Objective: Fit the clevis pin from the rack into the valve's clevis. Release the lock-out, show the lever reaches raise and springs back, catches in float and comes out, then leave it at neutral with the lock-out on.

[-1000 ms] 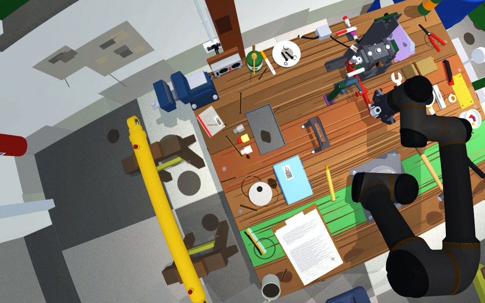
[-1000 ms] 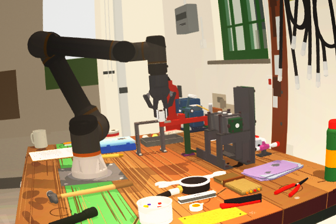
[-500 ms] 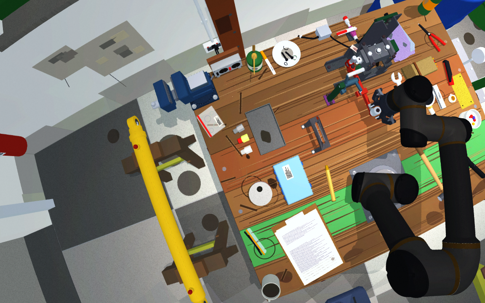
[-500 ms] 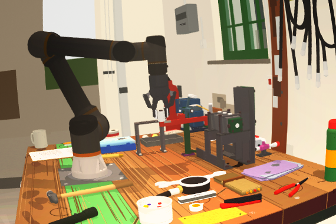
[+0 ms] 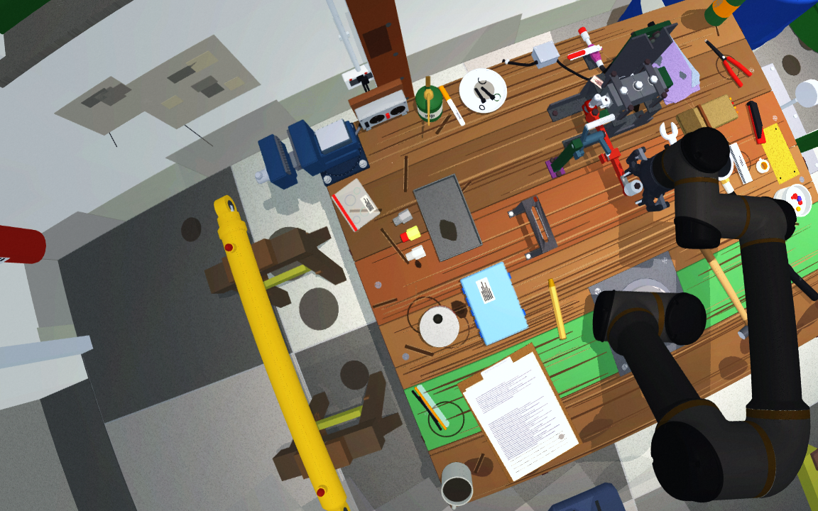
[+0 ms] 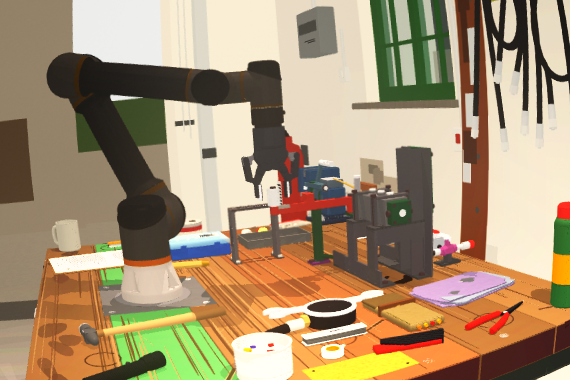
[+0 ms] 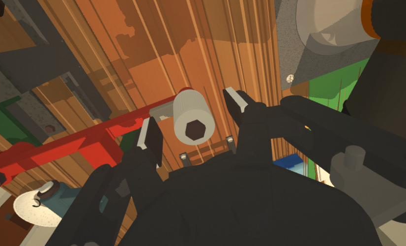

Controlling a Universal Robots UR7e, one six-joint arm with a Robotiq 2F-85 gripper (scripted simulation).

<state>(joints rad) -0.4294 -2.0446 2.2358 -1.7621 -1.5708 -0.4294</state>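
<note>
My gripper is open and holds nothing; its fingers stand on either side of the white knob at the free end of the red lever. The lever runs level from the knob to the grey valve block on its dark stand. In the side camera the gripper sits over the knob, with the valve toward the bench's far edge. The grey pin rack stands mid-bench. I cannot tell the clevis pin or the lock-out's position.
The wooden bench carries a grey tray, a blue box, a clipboard, a hammer, a spanner, red pliers and a purple sheet around the valve.
</note>
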